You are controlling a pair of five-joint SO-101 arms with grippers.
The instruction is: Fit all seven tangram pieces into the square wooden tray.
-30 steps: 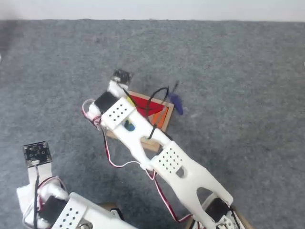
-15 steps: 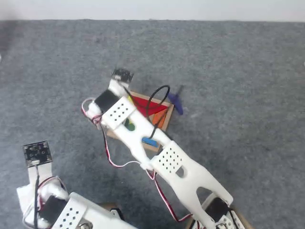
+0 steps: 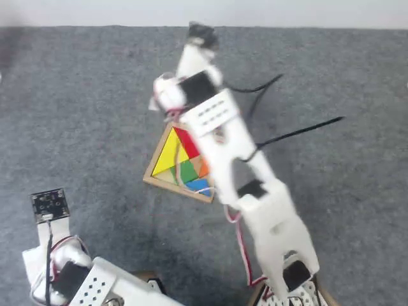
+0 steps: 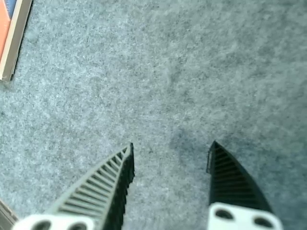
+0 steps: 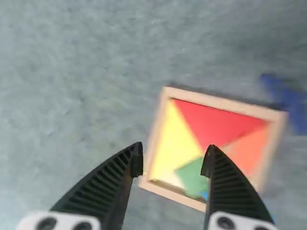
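Square wooden tray (image 3: 157,154) is sitting roughly mid-way across the grey carpeted table (image 3: 76,95), well back from the far edge and turned so one corner points at that edge. Inside it I can make out a big red triangle (image 3: 186,141) up by that far corner. A big yellow triangle (image 3: 171,156) lies against the tray's left edge, touching the red one. A green piece (image 3: 187,171) sits below those two, and an orange piece (image 3: 203,168) is next to it. A light blue piece (image 3: 199,186) lies down along the tray's near edge. My white right arm (image 3: 220,127) stretches across the tray's right side in the high view, so I can't tell what's under it.

My right gripper (image 5: 173,148) is partly open and up off the carpet. Its two black tips frame the tray's yellow corner in its wrist view. Same view also catches a dark blue piece (image 5: 284,96), pretty blurry, lying on the carpet just outside one tray corner, the one by the red and orange pieces.

My left gripper (image 4: 171,145) is open too, fingers apart over bare carpet. One wooden corner of the tray is well off to the side in its view. The left arm (image 3: 95,284) is parked down at the near-left corner of the table, well apart from the tray.
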